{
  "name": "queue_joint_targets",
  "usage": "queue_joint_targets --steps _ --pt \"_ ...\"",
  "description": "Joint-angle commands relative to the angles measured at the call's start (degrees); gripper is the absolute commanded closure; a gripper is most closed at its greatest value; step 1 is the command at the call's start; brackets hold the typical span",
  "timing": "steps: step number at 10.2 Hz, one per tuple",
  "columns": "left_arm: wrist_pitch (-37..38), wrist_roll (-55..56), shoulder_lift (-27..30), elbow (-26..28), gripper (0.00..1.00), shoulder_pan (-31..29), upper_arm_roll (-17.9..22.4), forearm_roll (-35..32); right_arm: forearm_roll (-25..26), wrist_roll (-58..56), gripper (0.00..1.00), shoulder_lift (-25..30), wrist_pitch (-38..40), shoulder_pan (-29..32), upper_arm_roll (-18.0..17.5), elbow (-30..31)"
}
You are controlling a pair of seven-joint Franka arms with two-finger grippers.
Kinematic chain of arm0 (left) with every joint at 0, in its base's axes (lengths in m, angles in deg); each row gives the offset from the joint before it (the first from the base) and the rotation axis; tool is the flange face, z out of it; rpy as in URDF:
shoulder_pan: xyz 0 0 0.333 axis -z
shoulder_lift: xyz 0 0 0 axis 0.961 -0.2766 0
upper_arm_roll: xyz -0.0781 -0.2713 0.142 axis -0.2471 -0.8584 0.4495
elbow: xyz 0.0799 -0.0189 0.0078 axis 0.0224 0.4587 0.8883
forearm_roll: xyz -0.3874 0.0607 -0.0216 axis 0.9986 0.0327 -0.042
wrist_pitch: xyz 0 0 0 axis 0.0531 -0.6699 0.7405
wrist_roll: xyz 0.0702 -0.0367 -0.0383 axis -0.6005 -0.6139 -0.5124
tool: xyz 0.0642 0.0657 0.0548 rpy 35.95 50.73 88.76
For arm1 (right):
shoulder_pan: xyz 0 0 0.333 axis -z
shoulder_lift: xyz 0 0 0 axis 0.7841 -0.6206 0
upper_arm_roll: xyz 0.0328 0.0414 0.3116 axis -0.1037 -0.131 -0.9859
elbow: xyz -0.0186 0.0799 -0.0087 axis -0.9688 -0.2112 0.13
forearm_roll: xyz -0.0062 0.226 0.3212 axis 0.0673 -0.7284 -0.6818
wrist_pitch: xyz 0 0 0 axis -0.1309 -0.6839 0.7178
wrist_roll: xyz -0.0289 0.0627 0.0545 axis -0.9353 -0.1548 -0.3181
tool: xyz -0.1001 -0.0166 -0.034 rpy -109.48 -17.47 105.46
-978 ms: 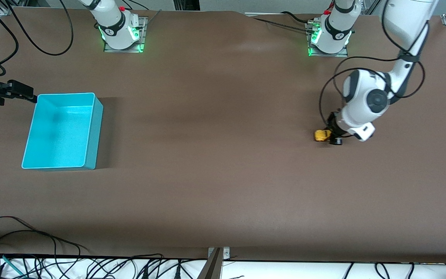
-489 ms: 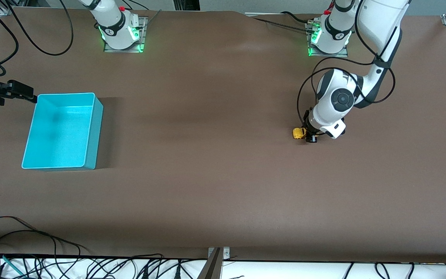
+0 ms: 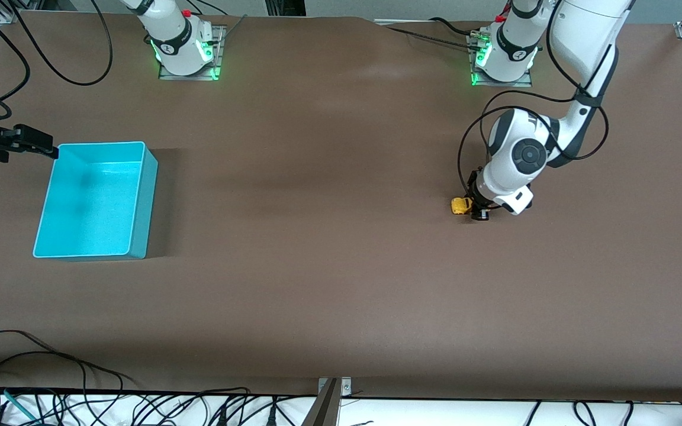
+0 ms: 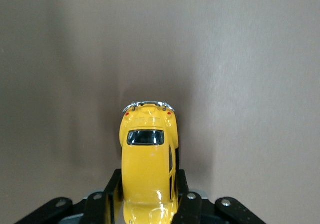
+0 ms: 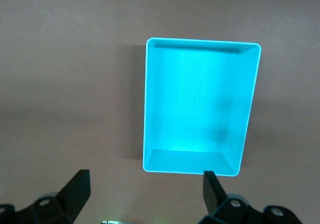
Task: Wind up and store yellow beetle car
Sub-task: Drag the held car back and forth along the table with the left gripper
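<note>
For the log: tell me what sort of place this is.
Probably a robotics lab bench: two arms bolted to a brown table, loose cables along its edge, and only a toy car and a bin set out.

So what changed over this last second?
The left gripper, jaws shut on the car, dragged it across the table toward the right arm's end, then eased back a touch. No release. The bin has not moved, and the right gripper stays waiting, open, over the table beside it.
</note>
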Motion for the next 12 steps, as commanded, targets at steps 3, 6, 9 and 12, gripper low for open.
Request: queue_joint_targets --steps 3,6,9,12 --pt "-1.87 -6.92 -4.13 -0.60 1.00 -7.34 0.79 -5.31 -1.09 -1.03 0.00 0.56 -0.82 -0.11 0.39 0.63" --pt "-1.87 -12.81 -5.27 -0.69 1.00 -11.38 1.14 -5.74 -1.09 -1.03 0.00 0.56 -0.82 -0.11 0.39 0.63" --pt "-1.87 -13.17 -5.98 -1.13 1.00 -15.60 1.49 -11.88 -1.09 -1.03 0.00 0.56 -0.82 -0.11 0.39 0.63" --pt "-1.87 -13.26 -6.60 -1.48 1.00 -18.33 1.40 -16.37 -1.09 -1.03 0.00 0.56 -1.00 -0.11 0.39 0.63"
